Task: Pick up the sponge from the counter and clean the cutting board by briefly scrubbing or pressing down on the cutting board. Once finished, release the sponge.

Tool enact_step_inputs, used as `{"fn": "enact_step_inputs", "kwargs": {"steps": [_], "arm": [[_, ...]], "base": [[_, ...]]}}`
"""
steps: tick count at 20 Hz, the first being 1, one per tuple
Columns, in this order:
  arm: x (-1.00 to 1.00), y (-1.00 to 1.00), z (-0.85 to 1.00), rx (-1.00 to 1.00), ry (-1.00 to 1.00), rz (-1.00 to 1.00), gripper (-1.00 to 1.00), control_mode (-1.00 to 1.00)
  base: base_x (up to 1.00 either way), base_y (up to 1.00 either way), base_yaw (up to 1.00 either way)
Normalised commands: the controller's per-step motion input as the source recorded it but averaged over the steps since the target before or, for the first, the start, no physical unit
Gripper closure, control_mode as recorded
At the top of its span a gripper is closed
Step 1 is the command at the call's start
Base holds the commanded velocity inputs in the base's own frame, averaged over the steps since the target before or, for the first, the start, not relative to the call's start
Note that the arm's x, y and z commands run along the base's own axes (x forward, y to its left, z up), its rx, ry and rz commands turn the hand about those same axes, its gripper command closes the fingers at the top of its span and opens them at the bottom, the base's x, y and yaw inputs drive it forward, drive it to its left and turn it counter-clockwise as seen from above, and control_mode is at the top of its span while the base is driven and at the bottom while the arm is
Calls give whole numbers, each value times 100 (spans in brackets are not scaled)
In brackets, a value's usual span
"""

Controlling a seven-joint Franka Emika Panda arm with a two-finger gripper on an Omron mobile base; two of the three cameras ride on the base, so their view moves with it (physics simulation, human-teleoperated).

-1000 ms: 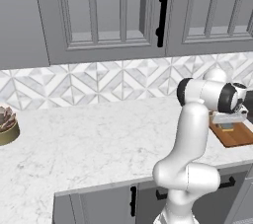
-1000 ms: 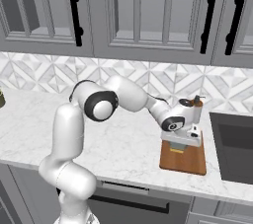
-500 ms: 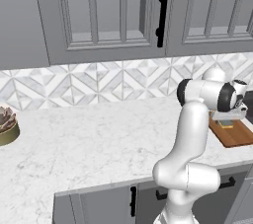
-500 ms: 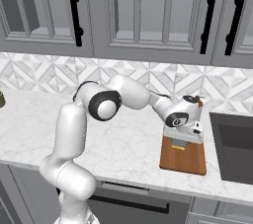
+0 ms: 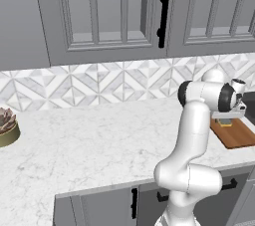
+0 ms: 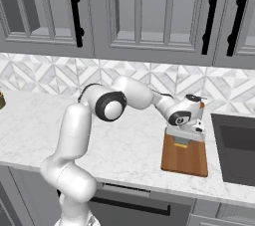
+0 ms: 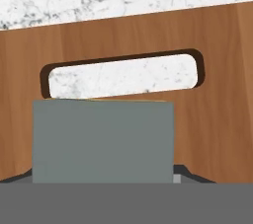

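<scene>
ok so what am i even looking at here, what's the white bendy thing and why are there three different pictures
The white bendy thing is a robot arm in a simulated kitchen, rising in front of grey cabinets. Two pictures come from cameras behind it, one on its left and one on its right, looking over the white marble counter. The third comes from a camera on its hand, looking down along the gripper.

On the counter lies a reddish-brown wooden cutting board with a handle slot. The gripper holds a sponge, dark grey-green layer facing the hand camera, yellow body showing in the right base view, low over the board's end by the slot. Whether it touches the wood is unclear. A potted succulent sits at the counter's far left, and a dark sink lies beside the board.
</scene>
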Motion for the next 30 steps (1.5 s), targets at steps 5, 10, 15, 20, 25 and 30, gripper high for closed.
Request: {"fn": "enact_step_inputs", "kwargs": {"steps": [5,10,15,20,25,30], "arm": [[0,-7,-48,-1,0,0,100,-100],[0,-39,-5,0,0,0,100,-100],[0,-41,-21,0,0,0,100,-100],[0,-38,-52,0,0,0,100,-100],[-8,-11,-98,0,0,0,100,-100],[-32,-19,-31,0,0,0,100,-100]], "base": [[0,0,0],[0,0,0],[0,0,0],[0,0,0],[0,0,0],[0,0,0]]}}
